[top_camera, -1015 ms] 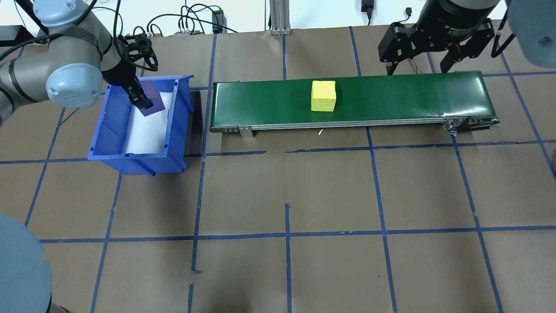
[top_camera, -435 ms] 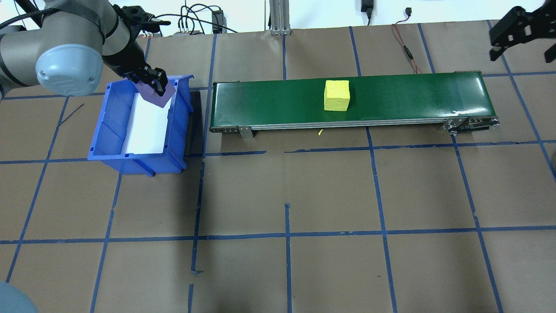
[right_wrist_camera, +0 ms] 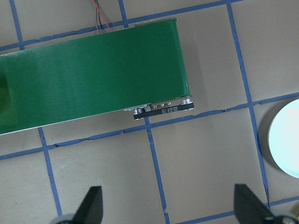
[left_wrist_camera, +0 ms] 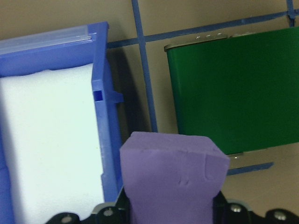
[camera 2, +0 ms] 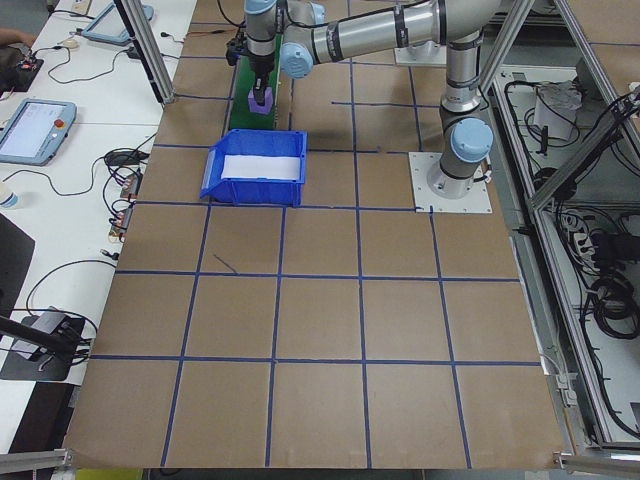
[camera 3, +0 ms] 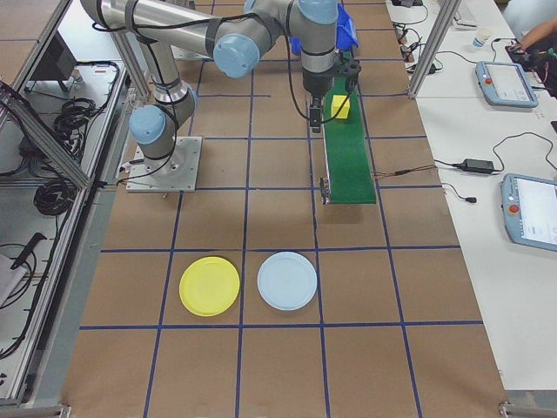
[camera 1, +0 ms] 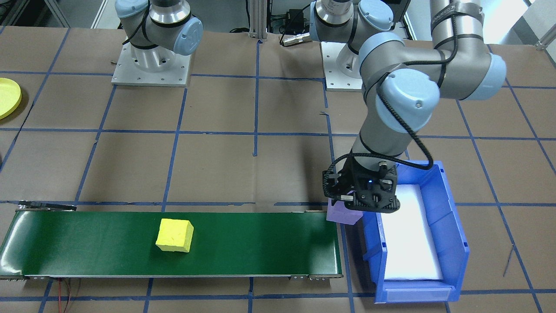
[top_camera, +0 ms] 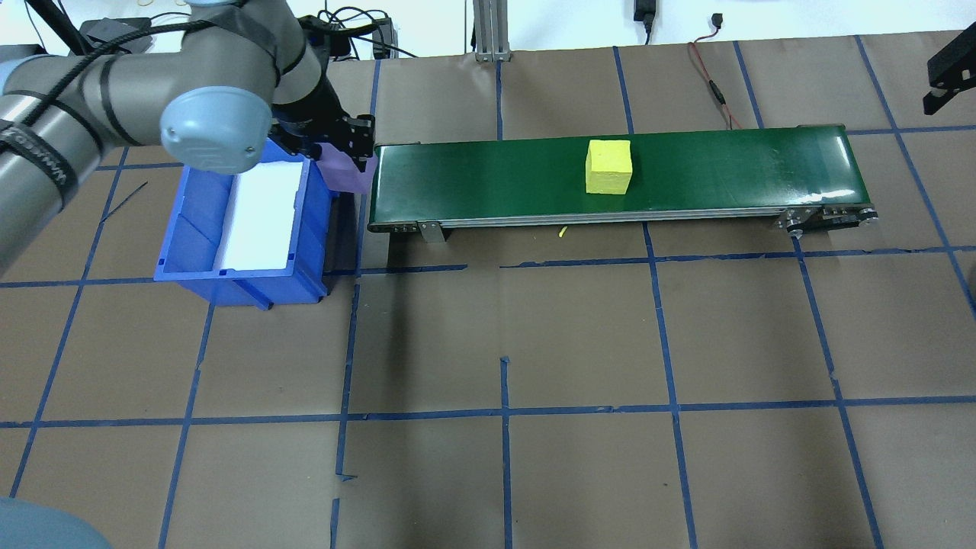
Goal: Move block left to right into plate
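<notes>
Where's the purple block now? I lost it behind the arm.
In the overhead view the purple block is at upper left, held in the left gripper between the blue bin and the belt.

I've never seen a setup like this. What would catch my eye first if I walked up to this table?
Probably the long green belt with a bright yellow block sitting on it. Next, the big grey left arm, its gripper clamped on a purple block in the gap between the blue bin and the belt's end. Off past the belt's other end lie two round plates, a yellow plate and a pale blue plate.
</notes>
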Controlling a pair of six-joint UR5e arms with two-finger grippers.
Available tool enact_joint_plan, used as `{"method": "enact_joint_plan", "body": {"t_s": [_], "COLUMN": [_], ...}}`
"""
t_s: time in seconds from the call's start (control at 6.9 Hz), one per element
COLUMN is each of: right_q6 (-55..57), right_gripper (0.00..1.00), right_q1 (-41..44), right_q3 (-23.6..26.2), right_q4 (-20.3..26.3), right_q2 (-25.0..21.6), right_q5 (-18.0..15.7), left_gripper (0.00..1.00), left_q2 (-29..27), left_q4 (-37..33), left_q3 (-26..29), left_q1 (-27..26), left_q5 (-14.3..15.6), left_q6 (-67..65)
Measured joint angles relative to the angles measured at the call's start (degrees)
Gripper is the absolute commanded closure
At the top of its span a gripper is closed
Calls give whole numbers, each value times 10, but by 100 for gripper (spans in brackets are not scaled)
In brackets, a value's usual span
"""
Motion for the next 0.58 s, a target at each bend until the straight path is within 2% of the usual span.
{"method": "enact_joint_plan", "body": {"t_s": [0.15, 0.44, 0.58], "right_q6": [3, 8, 11], "right_gripper": [0, 0, 0], "right_q1": [0, 4, 5], "right_q3": [2, 27, 45], "right_q4": [-3, -36, -58], "right_q2": [0, 17, 40], "right_q5": [-3, 5, 9], "left_gripper": [75, 73, 46], "left_q2": [-19, -45, -57], "left_q4": [17, 49, 64], "left_q3": [1, 1, 1], "left_q1": [-16, -25, -26], "left_q5": [-1, -28, -37], "left_q6": [-31, -51, -52]}}
